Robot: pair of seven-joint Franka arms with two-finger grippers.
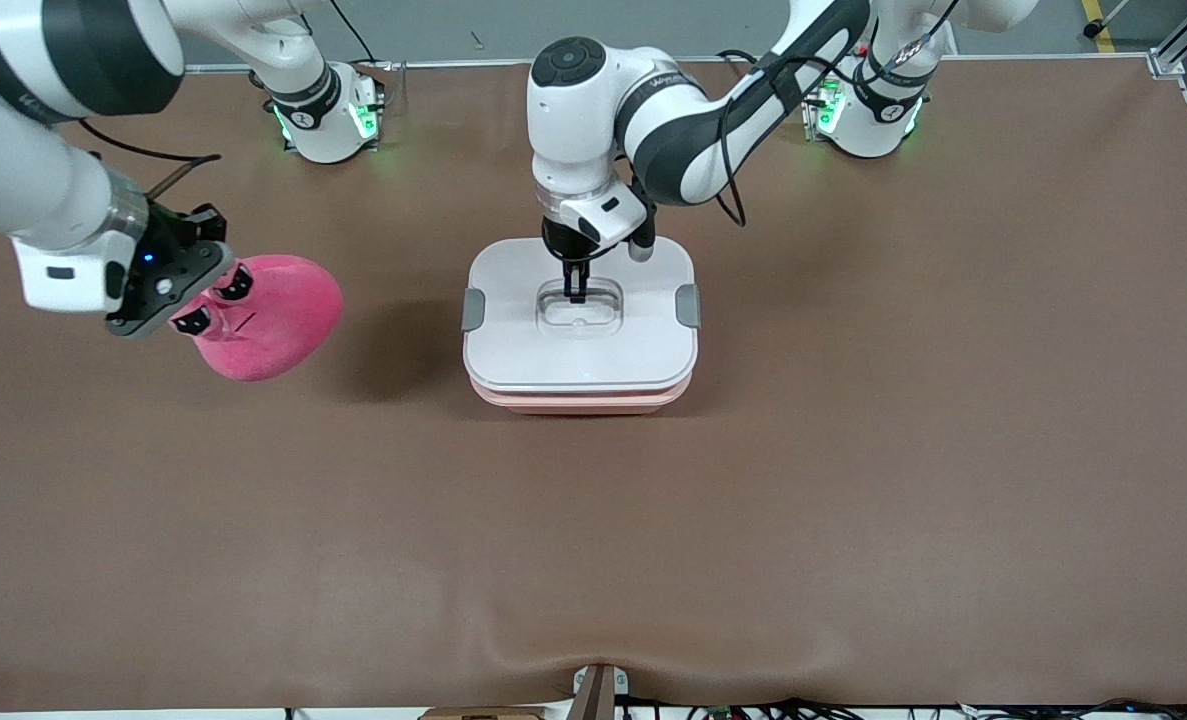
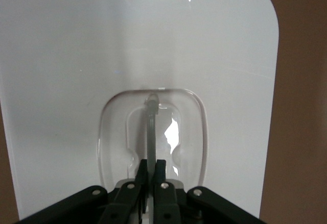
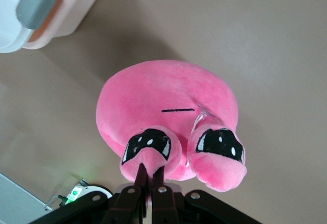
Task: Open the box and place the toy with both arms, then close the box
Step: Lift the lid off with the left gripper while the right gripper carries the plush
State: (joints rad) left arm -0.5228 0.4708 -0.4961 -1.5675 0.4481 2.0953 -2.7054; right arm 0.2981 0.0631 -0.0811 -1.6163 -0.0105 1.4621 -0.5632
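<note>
toy (image 1: 273,315): bright pink, black-and-white eyes, thin black mouth line | box (image 1: 580,395): pale pink base, white lid (image 1: 513,330), grey side clips (image 1: 473,309), seemingly clear centre handle (image 2: 152,127) | table (image 1: 853,480): plain brown | grippers: black

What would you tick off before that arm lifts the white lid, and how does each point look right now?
1. Left gripper shut on the lid's handle: ok.
2. Right gripper holds the toy: ok.
3. Toy off to the side of the box, not over it: ok.
4. Grey clips released: cannot tell.
5. Lid sits flat on the base: ok.
</note>
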